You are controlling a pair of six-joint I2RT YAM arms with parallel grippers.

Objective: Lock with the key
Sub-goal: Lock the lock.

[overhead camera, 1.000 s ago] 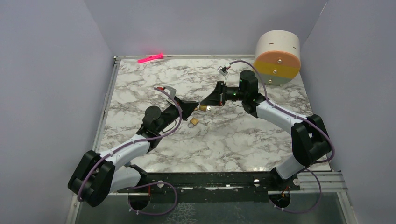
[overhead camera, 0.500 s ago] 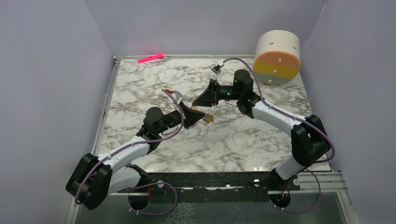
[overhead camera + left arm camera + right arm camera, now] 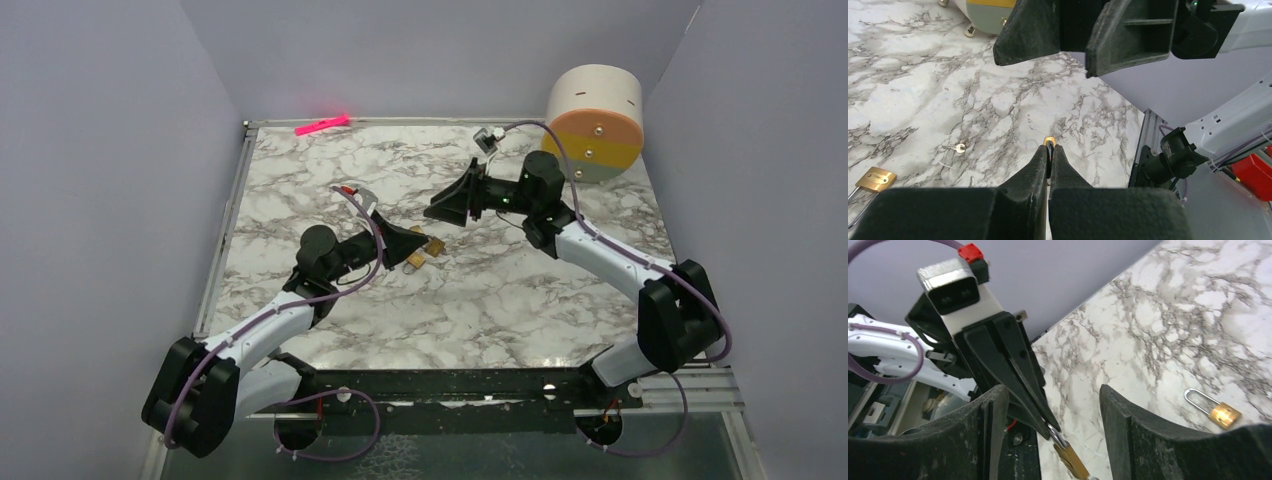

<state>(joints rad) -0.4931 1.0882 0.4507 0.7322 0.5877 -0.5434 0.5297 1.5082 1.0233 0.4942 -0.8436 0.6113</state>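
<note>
Overhead and close wrist views over table

Both arms look alike, the left arm and the right arm: smooth white shells between chunky black joints, with a thin purple cable looped along each. The left gripper has matte black wedge fingers; its white camera block carries a red tab.

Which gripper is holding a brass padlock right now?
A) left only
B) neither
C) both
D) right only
A: the left gripper is pinched shut on the brass padlock at its tip, while the right gripper stands open and apart from it.
</note>
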